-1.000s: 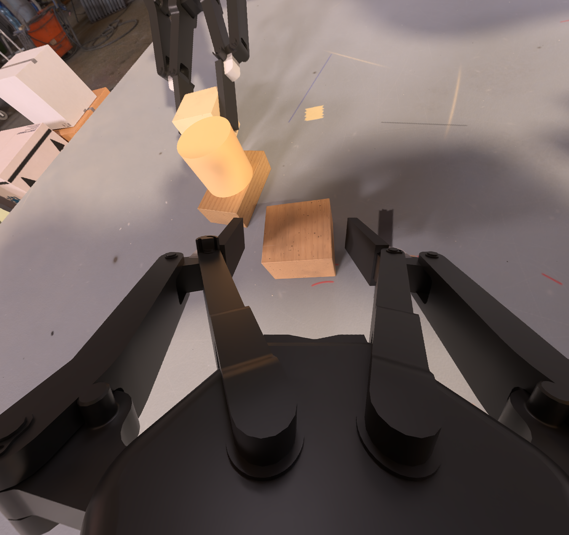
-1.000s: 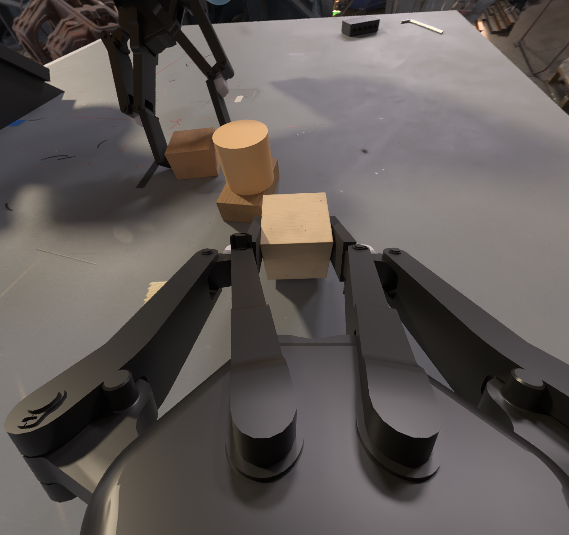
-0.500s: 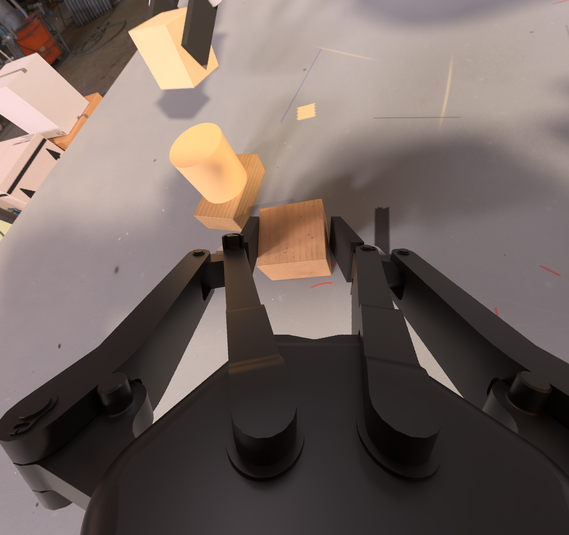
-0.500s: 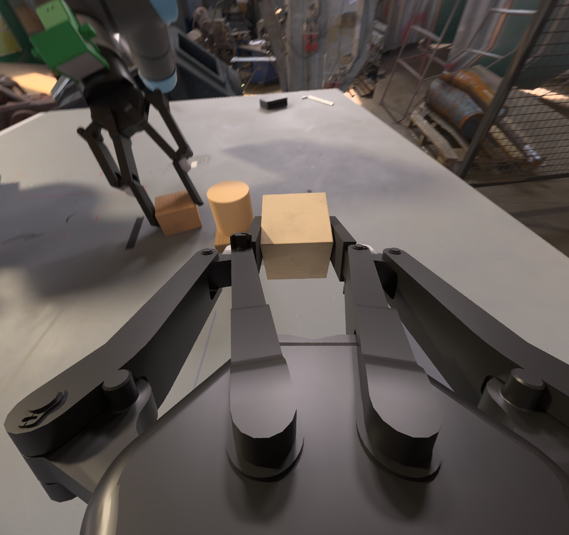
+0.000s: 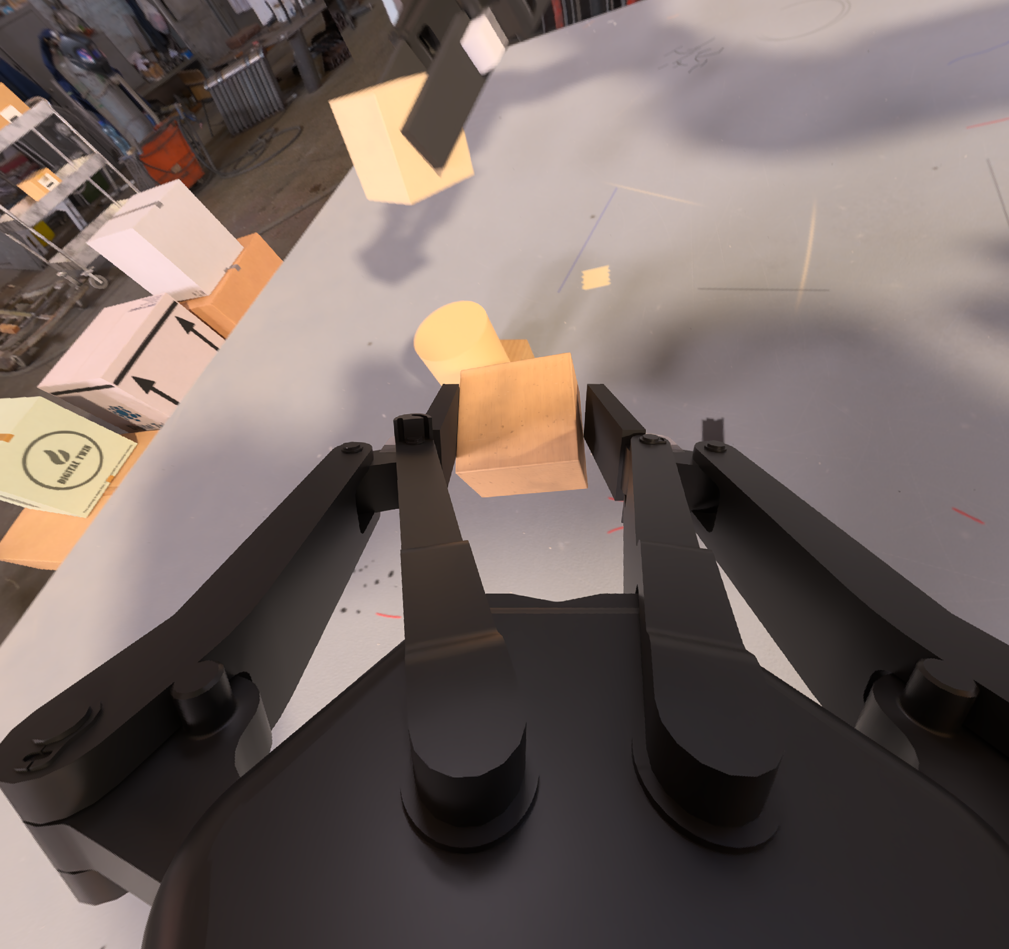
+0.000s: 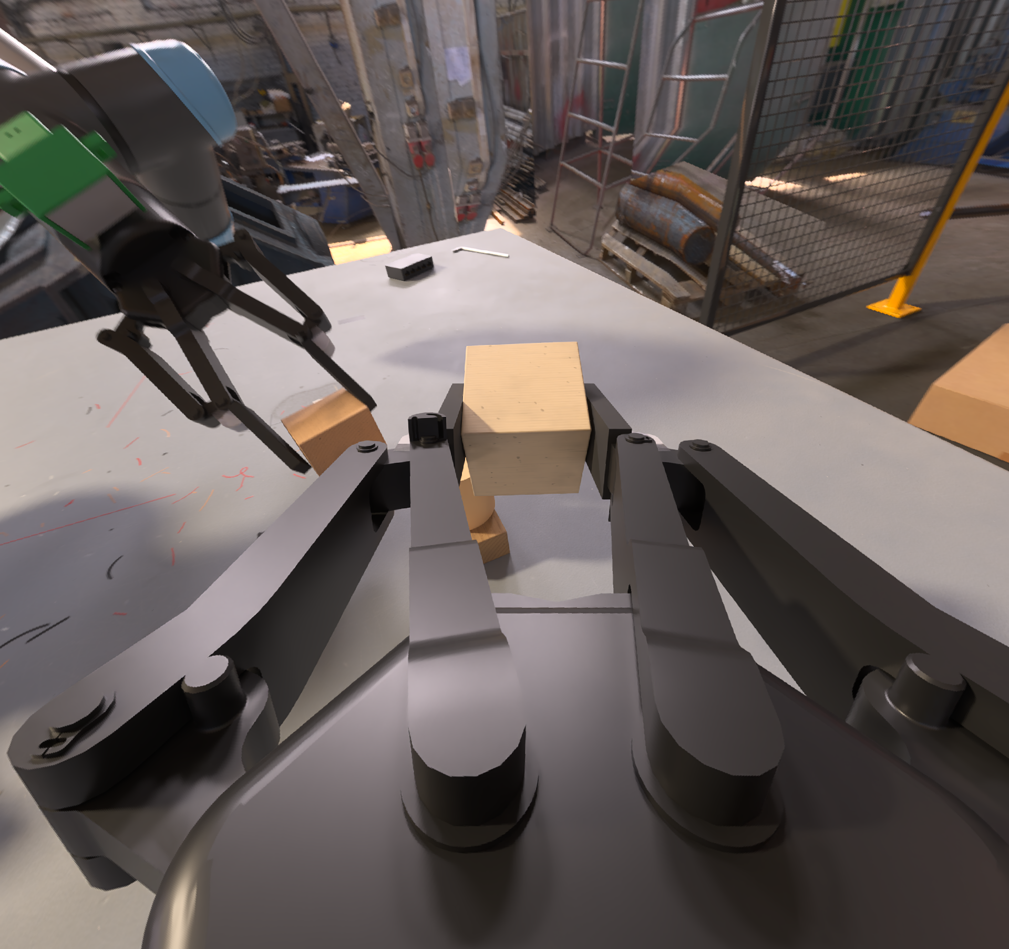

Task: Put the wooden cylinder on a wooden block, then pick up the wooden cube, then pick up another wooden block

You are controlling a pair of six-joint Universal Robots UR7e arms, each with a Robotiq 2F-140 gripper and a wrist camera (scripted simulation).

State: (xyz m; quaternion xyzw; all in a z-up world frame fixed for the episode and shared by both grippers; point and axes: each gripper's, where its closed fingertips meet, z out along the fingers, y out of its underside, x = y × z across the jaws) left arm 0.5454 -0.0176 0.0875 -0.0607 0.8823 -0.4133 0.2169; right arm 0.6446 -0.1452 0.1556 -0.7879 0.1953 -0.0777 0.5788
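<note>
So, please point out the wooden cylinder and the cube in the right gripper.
wooden cylinder point(image 5: 456, 341), left wrist view, its lit side.
cube point(image 6: 524, 420), right wrist view, its front face.

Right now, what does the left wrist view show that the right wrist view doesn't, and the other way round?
Only the left wrist view shows the stacked cardboard boxes beside the table and the tape scrap.

Only the right wrist view shows the small black block, the metal key and the mesh fence.

Both show the grey table, the wooden cylinder standing on a wooden block, the left gripper shut on the darker block, and the right gripper holding the pale wooden cube aloft.
</note>
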